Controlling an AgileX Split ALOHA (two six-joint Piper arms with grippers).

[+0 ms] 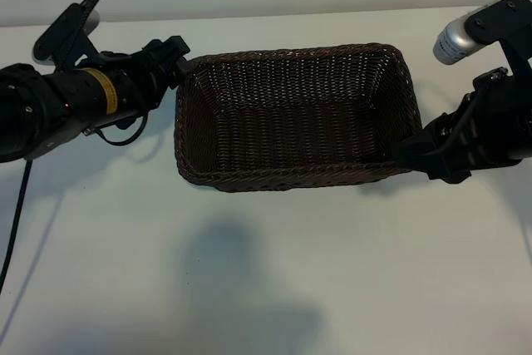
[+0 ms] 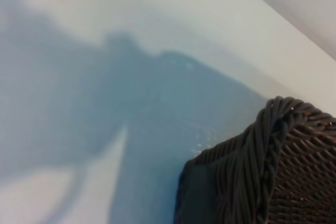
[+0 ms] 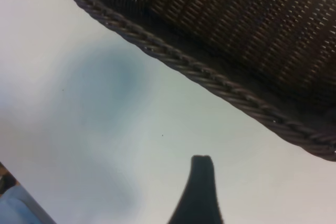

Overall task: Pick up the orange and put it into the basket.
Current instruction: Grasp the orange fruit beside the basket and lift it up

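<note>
**A:** Two tools, both at the basket (image 1: 283,182). But where's the orange?

**B:** Can't see it in any view. Basket's inside looks bare as far as it shows, and no fruit on the tabletop (image 1: 266,288) either.

**A:** Tool states?

**B:** Left tool (image 1: 178,56) sits at the basket's far-left corner, just beside the rim. Can't tell if it's spread or closed. Right tool (image 1: 413,155) is at the near-right corner, jaws apart w/ nothing between them. Its wrist cam shows one fingertip (image 3: 200,187) over bare tabletop, clear of the braid.

**A:** So how to do this well?

**B:** Imo find the fruit first, no blind reaching. Then approach from above w/ jaws wide, straddle it at the middle, squeeze gently since round skin slips. Lift clear of the rim before crossing, release low over the basket centre. Keep the other arm off the wicker.
</note>
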